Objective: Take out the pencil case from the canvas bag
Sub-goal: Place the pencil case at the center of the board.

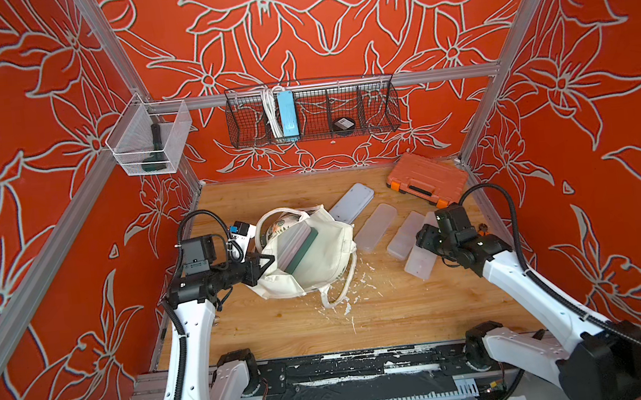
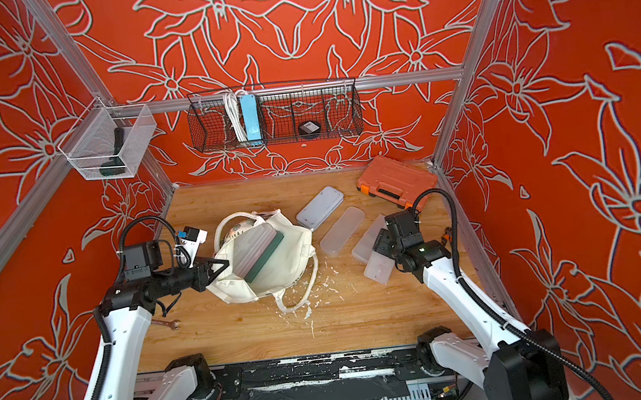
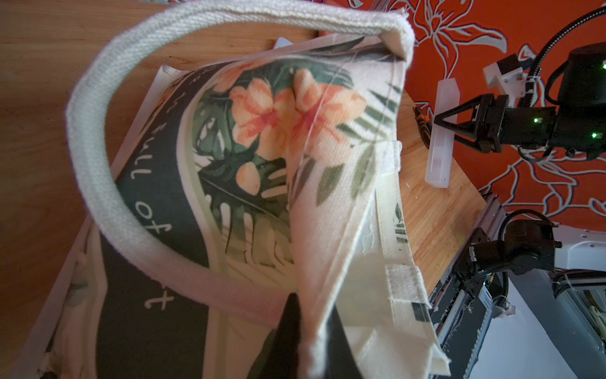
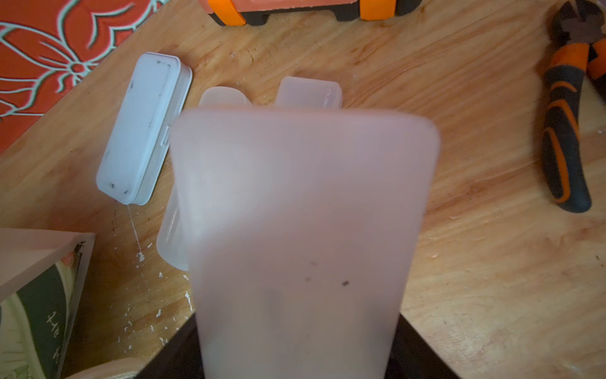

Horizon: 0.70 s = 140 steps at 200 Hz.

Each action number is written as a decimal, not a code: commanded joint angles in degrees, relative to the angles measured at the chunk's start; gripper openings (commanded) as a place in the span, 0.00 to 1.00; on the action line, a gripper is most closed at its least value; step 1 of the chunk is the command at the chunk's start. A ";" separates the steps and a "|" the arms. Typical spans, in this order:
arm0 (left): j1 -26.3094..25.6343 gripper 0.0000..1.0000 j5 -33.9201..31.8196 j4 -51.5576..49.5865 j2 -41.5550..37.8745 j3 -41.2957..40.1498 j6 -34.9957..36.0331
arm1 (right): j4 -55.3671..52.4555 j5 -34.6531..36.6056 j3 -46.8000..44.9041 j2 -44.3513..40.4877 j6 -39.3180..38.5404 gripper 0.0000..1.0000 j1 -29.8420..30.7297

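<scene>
Our left gripper (image 1: 266, 261) pinches the canvas bag (image 1: 324, 249) tight; our right gripper (image 3: 446, 129), part-open, clasps the pencil case (image 4: 305, 229); we should lower it flat.

An orange tool case (image 1: 426, 179) sits in the worktop's (image 1: 384, 316) far corner, pliers (image 4: 567, 131) nearby. A blue power strip (image 1: 287, 116) stands in a black wire basket (image 1: 378, 109).

Cream-white canvas tote bag (image 3: 344, 262), dark printed panel (image 3: 157, 183): white handwritten lettering, "full of" legible; remaining words hidden or blurred.
</scene>
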 commanded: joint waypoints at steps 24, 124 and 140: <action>-0.27 0.00 -2.38 -2.41 -0.45 -1.51 0.40 | -2.37 -3.77 1.42 2.72 1.49 0.59 -5.40; -0.25 0.00 -2.56 -2.77 -0.53 -1.23 0.14 | -1.66 -5.84 2.87 11.70 0.77 0.58 -12.47; -0.26 0.00 -2.65 -2.77 -0.55 -1.17 0.14 | -2.38 -6.01 4.14 13.67 -0.11 0.58 -13.20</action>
